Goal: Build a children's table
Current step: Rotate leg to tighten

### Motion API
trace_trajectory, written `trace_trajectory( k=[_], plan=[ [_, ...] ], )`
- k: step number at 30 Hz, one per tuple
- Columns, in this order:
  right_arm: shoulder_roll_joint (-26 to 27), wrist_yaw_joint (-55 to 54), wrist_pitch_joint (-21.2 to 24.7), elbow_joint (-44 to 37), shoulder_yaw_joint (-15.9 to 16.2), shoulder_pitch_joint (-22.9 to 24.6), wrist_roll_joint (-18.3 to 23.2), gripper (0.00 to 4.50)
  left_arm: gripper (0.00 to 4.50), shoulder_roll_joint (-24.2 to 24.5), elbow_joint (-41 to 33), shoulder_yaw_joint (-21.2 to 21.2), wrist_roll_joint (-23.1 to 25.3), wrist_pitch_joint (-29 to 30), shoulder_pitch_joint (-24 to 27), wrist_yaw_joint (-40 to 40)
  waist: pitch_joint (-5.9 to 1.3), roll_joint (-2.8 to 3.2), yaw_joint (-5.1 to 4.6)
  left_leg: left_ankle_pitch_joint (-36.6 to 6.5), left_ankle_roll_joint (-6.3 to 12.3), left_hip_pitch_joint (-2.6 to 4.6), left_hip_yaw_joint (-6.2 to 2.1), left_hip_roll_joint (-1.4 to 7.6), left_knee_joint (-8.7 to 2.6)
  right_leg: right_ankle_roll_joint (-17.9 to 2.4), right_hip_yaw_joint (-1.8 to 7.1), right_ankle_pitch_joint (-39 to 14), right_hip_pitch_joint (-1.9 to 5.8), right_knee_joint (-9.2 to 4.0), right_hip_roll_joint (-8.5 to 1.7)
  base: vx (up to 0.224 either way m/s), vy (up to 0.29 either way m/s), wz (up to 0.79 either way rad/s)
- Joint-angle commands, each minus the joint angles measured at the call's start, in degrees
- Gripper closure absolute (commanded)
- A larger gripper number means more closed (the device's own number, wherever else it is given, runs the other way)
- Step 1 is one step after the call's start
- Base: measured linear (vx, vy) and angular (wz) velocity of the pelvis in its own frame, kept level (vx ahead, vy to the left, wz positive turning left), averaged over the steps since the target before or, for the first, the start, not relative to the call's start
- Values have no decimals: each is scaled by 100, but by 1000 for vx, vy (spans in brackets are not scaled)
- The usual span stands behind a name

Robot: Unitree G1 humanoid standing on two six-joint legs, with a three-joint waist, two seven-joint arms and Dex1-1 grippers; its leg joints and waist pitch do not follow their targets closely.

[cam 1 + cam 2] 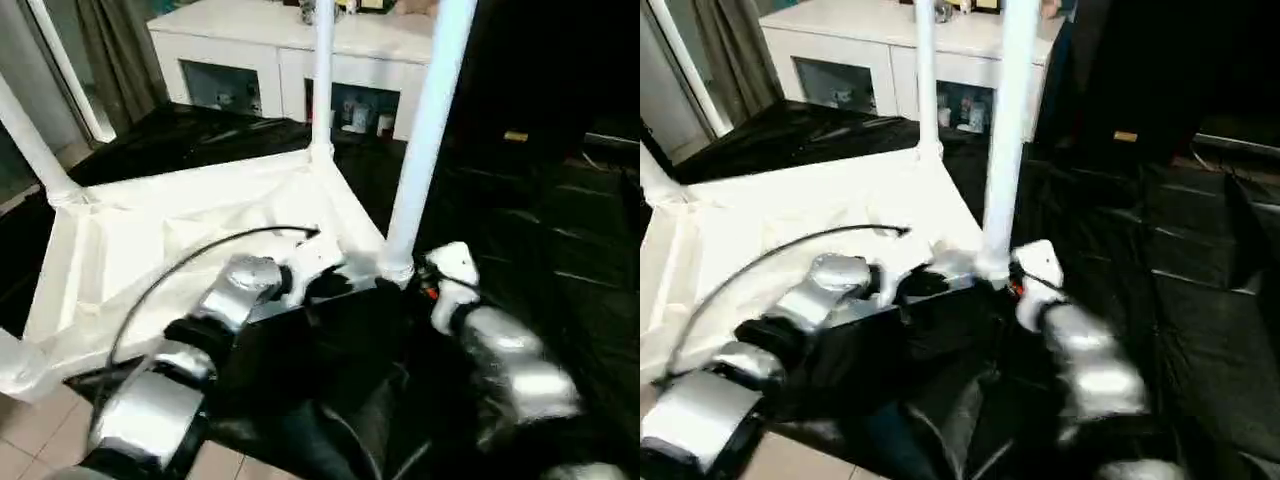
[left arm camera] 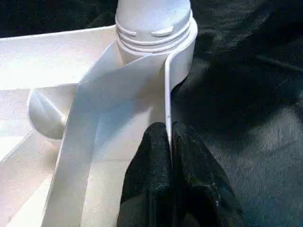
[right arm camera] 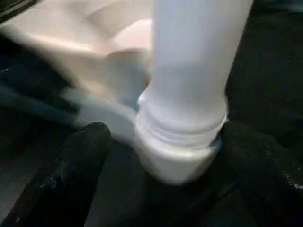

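— White plastic everywhere. What's around you?

— A white cabinet (image 1: 290, 60) with glass doors along the top of the frame, black sheeting (image 1: 540, 250) across the right. The tabletop (image 1: 150, 260) lies upside down at centre left, legs rising from its corners.

— And your end effectors?

— My left end effector (image 2: 169, 142) is pinched together on the tabletop's thin rim, just below the corner socket. My right end effector (image 3: 161, 175) stands with fingers (image 3: 71, 170) apart on either side of the near leg (image 1: 430, 130) at its base.

— That leg's axis?

— Upright, leaning slightly right, running off the top edge.
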Motion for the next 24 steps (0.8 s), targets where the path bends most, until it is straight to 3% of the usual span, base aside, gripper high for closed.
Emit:
trace_trajectory(
  k=[1, 4, 5, 7, 10, 12, 16, 20, 24],
  plan=[
    [-26, 572, 97, -317, 325, -22, 152, 47, 450, -35, 3, -184, 24, -103, 165, -344, -265, -99, 22, -1492, 474, -41, -146, 280, -374, -1153, 216, -1763, 223, -451, -358, 0, 0, 0],
    [-427, 1118, 271, -597, 337, -31, 288, 47, 450, 194, -245, -277, -71, -214, 290, -998, -288, -89, 45, -1223, 520, -14, -130, 316, -345, -1368, 212, -1197, 223, -386, -339, 0, 0, 0],
    [-632, 1387, 400, -771, 389, -58, 327, 47, 450, 338, -445, -298, -172, -196, 369, -1413, -300, -90, 49, -1036, 590, -48, -123, 315, -331, -1468, 203, -853, 247, -329, -329, 0, 0, 0],
    [-660, 1437, 433, -807, 407, -65, 338, 47, 450, 369, -496, -302, -201, -193, 386, -1510, -323, -65, 66, -838, 691, -22, -93, 333, -296, -1625, 193, -404, 213, -283, -324, 0, 0, 0],
    [-687, 1554, 469, -867, 511, -59, 326, 47, 450, 441, -608, -322, -255, -120, 425, -1741, -350, -69, 112, -602, 776, -42, -83, 330, -254, -1771, 182, 61, 215, -215, -324, 0, 0, 0],
    [-687, 1571, 468, -870, 528, -55, 313, 47, 450, 450, -624, -318, -260, -116, 433, -1762, -323, -84, 137, -706, 778, -43, -75, 331, -264, -1759, 173, -113, 204, -236, -330, 0, 0, 0],
    [-637, 1558, 469, -868, 510, -91, 323, 47, 450, 512, -679, -316, -257, -102, 478, -1822, -306, -91, 186, -970, 565, -22, -81, 341, -295, -1606, 189, -709, 190, -282, -346, 0, 0, 0],
    [-643, 1581, 503, -915, 446, -154, 376, 47, 450, 571, -805, -307, -248, -80, 555, -1800, -313, -90, 185, -898, 513, -27, -88, 336, -296, -1567, 191, -612, 202, -264, -342, 0, 0, 0],
    [-632, 1563, 508, -978, 386, -138, 448, 47, 450, 556, -836, -286, -239, -73, 582, -1785, -324, -94, 193, -743, 592, -29, -83, 332, -275, -1586, 191, -396, 204, -237, -340, 0, 0, 0]
  ],
)
